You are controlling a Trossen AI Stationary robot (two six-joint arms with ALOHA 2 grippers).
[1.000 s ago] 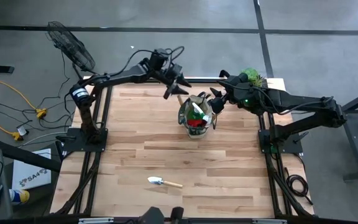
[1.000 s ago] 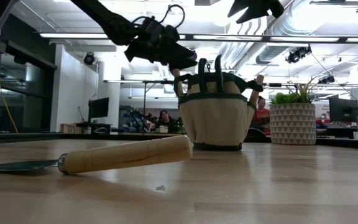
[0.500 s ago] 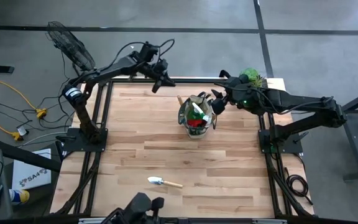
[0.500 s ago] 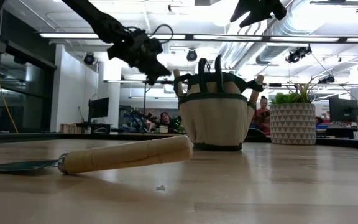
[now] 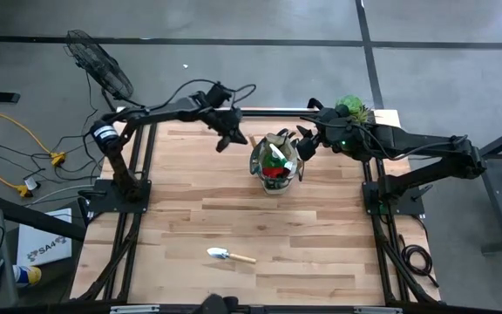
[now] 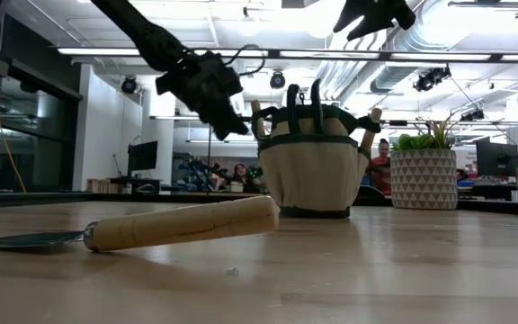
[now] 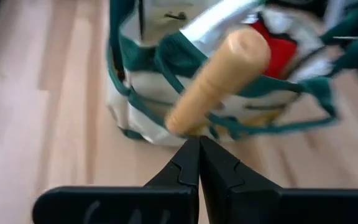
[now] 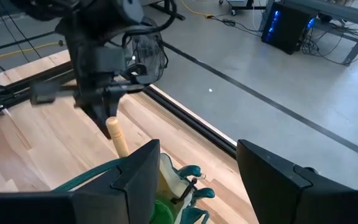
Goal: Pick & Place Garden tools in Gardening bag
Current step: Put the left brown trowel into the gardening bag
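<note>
With our left gripper [image 7: 199, 163] pinched shut and empty beside the gardening bag [image 5: 274, 162], we should reopen before reaching for the trowel [image 5: 231, 255]; our right gripper [image 8: 194, 177] hangs half open above.

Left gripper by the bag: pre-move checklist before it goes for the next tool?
1. Left gripper empty, fingers shut: ok. Must open before any pick.
2. Left gripper clear of the wooden handle sticking out of the gardening bag: cannot tell; in the left wrist view the tips sit very near it.
3. Bag upright on the table: ok.
4. Remaining trowel lying free at the near side, nothing on it: ok.
5. Right gripper open, hovering beside the bag, out of the left arm's way to the trowel: ok.
6. Plant pot standing apart from the bag: ok.
</note>
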